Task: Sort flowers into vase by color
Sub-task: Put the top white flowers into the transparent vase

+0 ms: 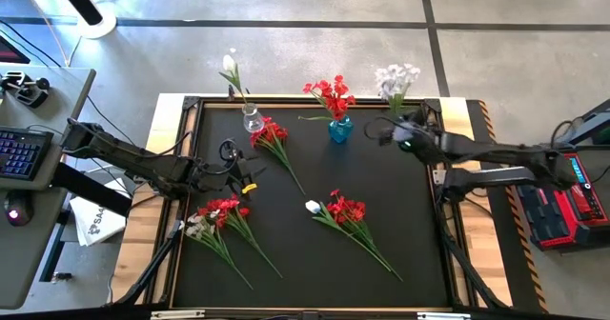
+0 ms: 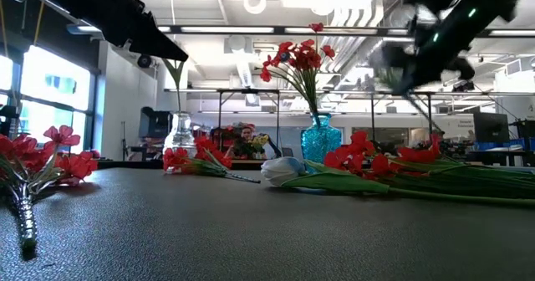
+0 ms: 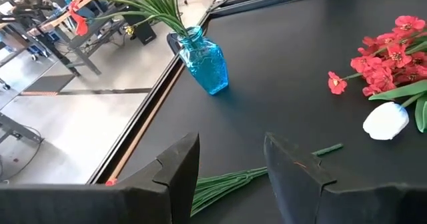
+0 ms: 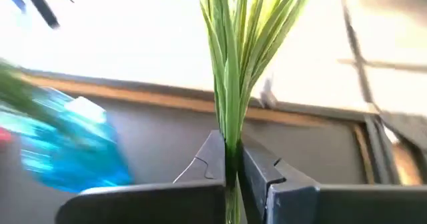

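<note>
My right gripper [image 1: 396, 135] hovers near the mat's far right corner, right of the blue vase [image 1: 340, 130], shut on a white-bloomed sprig [image 1: 396, 77]. The blue vase holds red flowers [image 1: 331, 93]. A clear vase [image 1: 253, 120] holds one white flower [image 1: 229, 68]. My left gripper [image 1: 242, 174] is open left of centre. In its wrist view the fingers stand over the stem [image 3: 227, 183] of a red sprig [image 1: 274, 134] that lies flat on the mat. Two pairs of sprigs also lie flat: red beside a pale-bloomed one [image 1: 221, 211], and red [image 1: 348, 209] beside a white tulip [image 1: 313, 207]. My right gripper pinches the white sprig's bundled green stem [image 4: 231, 159] between its two fingers, just below where the long leaves [image 4: 243, 31] fan out. The sprig is lifted clear of the table, and its blooms lean toward the far edge.
The mat has a raised black frame [image 1: 191, 106]. The two vases stand close to its far edge. Bare mat [image 1: 400, 196] lies along the right side and between the lying sprigs. A keyboard and mouse sit on a side desk [image 1: 24, 153] to the left.
</note>
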### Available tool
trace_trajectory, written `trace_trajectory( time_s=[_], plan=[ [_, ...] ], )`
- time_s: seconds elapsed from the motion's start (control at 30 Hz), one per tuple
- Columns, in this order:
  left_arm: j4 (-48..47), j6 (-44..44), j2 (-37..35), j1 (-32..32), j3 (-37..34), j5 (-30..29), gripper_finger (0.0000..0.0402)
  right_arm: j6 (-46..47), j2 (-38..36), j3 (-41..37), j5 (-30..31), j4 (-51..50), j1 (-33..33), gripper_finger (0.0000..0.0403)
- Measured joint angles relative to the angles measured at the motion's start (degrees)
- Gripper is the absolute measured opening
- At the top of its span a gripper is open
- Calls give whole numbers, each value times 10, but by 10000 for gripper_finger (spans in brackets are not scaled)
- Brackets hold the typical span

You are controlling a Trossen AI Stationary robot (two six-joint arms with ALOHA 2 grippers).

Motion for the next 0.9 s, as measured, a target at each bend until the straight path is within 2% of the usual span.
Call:
trace_trajectory(
  time_s=[0.07,0.2,0.3,0.43,0.53,0.7,0.9],
  plan=[
    [1,0,0,0,0,23,158,-8,-39,0,40,17,60,1],
    [8,1,0,7,0,123,158,-59,-73,0,101,83,182,1],
    [31,22,2,14,0,197,158,-119,-53,0,132,171,267,1],
    [100,77,23,24,0,255,158,-221,15,0,126,320,348,0],
    [169,129,54,40,0,324,158,-305,84,0,80,421,383,0],
    [321,170,134,73,0,467,158,-412,214,0,-64,607,397,0],
    [478,171,221,89,0,505,158,-561,347,0,-319,919,386,0]
  ],
)
